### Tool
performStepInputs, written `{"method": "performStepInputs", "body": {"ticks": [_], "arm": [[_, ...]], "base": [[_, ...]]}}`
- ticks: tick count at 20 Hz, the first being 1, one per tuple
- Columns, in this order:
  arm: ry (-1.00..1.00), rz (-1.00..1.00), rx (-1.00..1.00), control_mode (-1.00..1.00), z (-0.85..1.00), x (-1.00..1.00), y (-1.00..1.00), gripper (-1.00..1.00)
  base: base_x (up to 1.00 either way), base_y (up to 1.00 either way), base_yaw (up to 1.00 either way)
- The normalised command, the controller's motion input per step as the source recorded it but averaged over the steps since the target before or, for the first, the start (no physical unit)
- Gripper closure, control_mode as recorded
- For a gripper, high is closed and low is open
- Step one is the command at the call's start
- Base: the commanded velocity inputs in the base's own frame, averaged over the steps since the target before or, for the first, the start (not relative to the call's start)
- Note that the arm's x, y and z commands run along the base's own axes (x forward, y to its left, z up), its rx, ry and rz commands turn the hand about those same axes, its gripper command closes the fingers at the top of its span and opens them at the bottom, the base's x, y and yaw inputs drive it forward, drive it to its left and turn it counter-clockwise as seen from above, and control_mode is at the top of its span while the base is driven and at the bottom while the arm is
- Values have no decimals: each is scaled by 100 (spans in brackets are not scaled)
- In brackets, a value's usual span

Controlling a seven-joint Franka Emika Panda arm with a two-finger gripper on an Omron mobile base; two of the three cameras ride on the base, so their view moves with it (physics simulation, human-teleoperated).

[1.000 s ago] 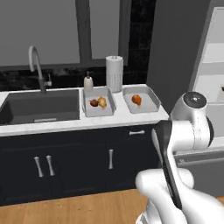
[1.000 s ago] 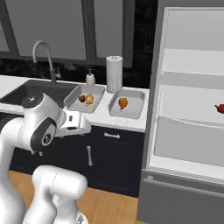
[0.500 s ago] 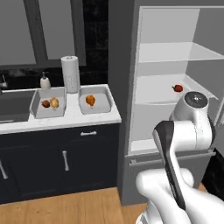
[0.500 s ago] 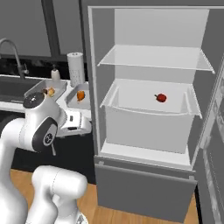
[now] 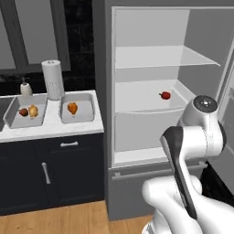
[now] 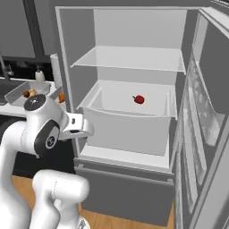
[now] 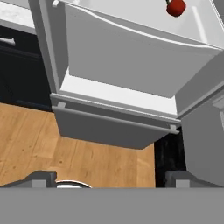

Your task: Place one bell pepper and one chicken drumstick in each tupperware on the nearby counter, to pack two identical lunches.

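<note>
A red bell pepper (image 5: 165, 95) lies on the middle shelf of the open fridge (image 5: 151, 55) and shows again as the bell pepper (image 6: 139, 99) and at the top as the bell pepper (image 7: 176, 7). On the counter (image 5: 50, 130) stand two tupperware trays. The left tupperware (image 5: 13, 122) holds a dark red piece and a tan drumstick (image 5: 33, 110). The right tupperware (image 5: 87, 115) holds an orange chicken drumstick (image 5: 72, 108). My gripper (image 7: 111, 180) is open and empty, low in front of the fridge, aimed at its lower drawer and the floor.
A paper towel roll (image 5: 53, 78) and a soap bottle (image 5: 26, 87) stand behind the trays. The fridge door (image 6: 205, 134) hangs open at the right. A white crisper drawer (image 7: 131, 57) sits under the pepper's shelf. Wooden floor (image 7: 65, 148) lies below.
The whole picture has swung right: the base has moved from facing the sink and counter to facing the open fridge. The gripper has stayed open and the food has not moved.
</note>
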Motion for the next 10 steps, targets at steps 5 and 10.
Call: {"method": "performStepInputs", "body": {"ticks": [5,10], "arm": [[0,0,0,100,0,0,0,-100],[0,0,0,100,0,0,0,-100]], "base": [[44,-37,0],[32,-29,0]]}}
